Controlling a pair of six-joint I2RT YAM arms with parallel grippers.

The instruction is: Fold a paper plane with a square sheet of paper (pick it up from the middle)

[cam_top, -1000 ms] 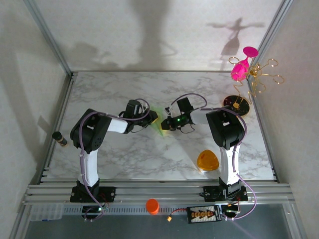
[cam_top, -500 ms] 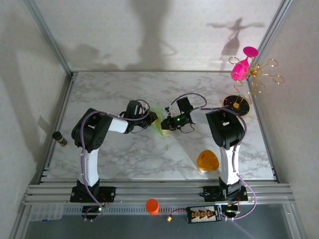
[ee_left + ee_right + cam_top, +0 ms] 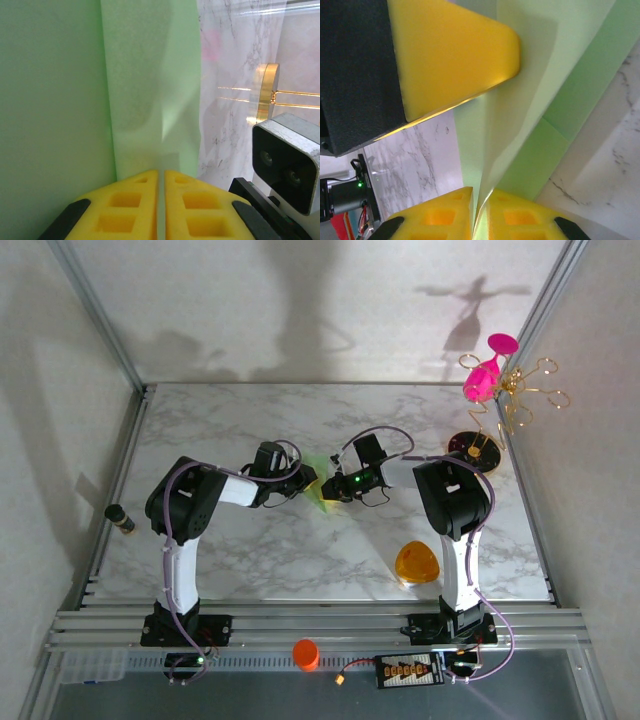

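**While pinched from both sides, the folded green paper point(image 3: 318, 496) is at mid-table**

From above, the left gripper point(image 3: 308, 481) and right gripper point(image 3: 329, 490) meet tip to tip over the marble table point(image 3: 250, 550). At the left wrist, yellow pads point(image 3: 130, 200) clench a pale, creased edge point(image 3: 150, 75). At the right wrist, pads point(image 3: 520, 215) grasp layered green folds point(image 3: 530, 100).

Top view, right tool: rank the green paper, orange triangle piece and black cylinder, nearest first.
1. Green paper, right at the right tool, table centre.
2. Orange triangle piece, near-right on the table.
3. Black cylinder, at the left edge.
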